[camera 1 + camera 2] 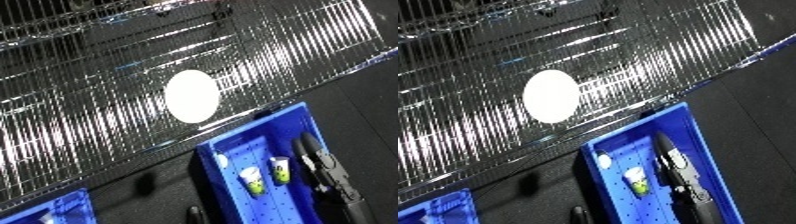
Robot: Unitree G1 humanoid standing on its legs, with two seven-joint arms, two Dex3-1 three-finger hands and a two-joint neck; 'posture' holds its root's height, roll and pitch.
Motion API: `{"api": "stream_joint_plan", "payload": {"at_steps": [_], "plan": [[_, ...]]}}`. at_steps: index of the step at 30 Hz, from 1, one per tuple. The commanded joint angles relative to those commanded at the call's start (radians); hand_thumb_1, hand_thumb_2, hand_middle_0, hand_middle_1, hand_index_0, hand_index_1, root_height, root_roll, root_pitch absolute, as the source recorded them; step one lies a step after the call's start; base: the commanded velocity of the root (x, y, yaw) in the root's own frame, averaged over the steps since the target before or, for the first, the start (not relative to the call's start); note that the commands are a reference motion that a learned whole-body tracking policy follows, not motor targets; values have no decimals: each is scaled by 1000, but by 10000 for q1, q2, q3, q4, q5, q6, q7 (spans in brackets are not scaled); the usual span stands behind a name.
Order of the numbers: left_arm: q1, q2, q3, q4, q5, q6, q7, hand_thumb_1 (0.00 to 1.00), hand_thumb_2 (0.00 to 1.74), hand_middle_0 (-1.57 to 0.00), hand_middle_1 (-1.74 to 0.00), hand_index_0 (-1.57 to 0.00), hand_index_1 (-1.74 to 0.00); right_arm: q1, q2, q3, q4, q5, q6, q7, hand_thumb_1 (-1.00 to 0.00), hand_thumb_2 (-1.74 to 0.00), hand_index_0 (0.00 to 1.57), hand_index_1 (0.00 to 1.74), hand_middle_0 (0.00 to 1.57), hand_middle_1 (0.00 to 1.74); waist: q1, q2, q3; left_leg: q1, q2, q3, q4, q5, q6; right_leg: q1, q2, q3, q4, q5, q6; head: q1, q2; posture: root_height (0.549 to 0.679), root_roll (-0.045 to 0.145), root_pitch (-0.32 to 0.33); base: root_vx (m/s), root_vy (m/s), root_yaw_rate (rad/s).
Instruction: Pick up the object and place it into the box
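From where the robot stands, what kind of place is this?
Probably a storeroom or a lab's sorting station: a chrome wire shelf holds a white disc, and below it stands a blue bin with small cups inside, where the robot's right hand reaches.

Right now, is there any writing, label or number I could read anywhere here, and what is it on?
None can be read.
Cups in the blue bin: green markings, too blurred to read.
White disc on the wire shelf: blank glare, no text.
Right hand over the bin: no lettering shows.
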Motion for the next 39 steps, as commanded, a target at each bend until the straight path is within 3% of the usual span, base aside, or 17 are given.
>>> {"api": "stream_joint_plan", "payload": {"at_steps": [7, 12, 18, 24, 31, 39], "plan": [[-118, 33, -12, 155, 41, 29, -56, 0, 0, 0, 0, 0, 0, -774, -583, -283, -1184, -254, 603, -125, 0, 0, 0, 0, 0, 0, 128, 5, 0, -11, 27, 51, 66, -27, -70, 56, -70, -80, -14, -5, -12, 248, -59, 644, 54, 69, 10, 0, 29], [-240, 147, -119, 198, 100, 218, -74, 0, 0, 0, 0, 0, 0, -1646, -946, -149, -1281, -262, 1359, -176, 0, 0, 0, 0, 0, 0, 337, 43, 0, 11, 10, 17, 157, -45, -95, 146, -147, -165, 34, -30, -59, 494, -208, 644, 56, 60, 25, -13, 58], [-372, 269, -314, 54, 123, 477, 63, 0, 0, 0, 0, 0, 0, -2777, -1256, 334, -669, 279, 2463, 225, 0, 0, 0, 0, 0, 0, 641, 96, -6, 14, -42, -85, 290, -70, -100, 235, -257, -291, 114, -70, -131, 999, -424, 644, 59, 50, 36, -24, 85], [-353, 368, -453, -243, 174, 609, 86, 0, 0, 0, 0, 0, 0, -3908, -1366, 920, 434, 621, 3278, 577, 0, 0, 0, 0, 0, 0, 928, 198, 0, -16, -126, -203, 418, -91, -65, 246, -377, -403, 261, -131, -218, 1471, -613, 643, 64, 42, 41, -12, 87], [-465, 393, -729, -622, 124, 709, 139, 0, 0, 0, 0, 0, 0, -5151, -1513, 1535, 1753, 770, 3633, 615, 0, 0, 0, 0, 0, 0, 1156, 324, 0, -160, -234, -270, 569, -106, -34, 122, -475, -476, 464, -184, -299, 1988, -660, 641, 70, 39, 30, -1, 80], [-594, 394, -1100, -942, 7, 763, 147, 0, 0, 0, 0, 0, 0, -6275, -1751, 2032, 3261, 449, 3605, 88, 0, 0, 0, 0, 0, 0, 1357, 523, 0, -408, -339, -313, 770, -138, -5, -156, -549, -504, 771, -237, -361, 2459, -580, 638, 74, 43, 18, 4, 60]]}}
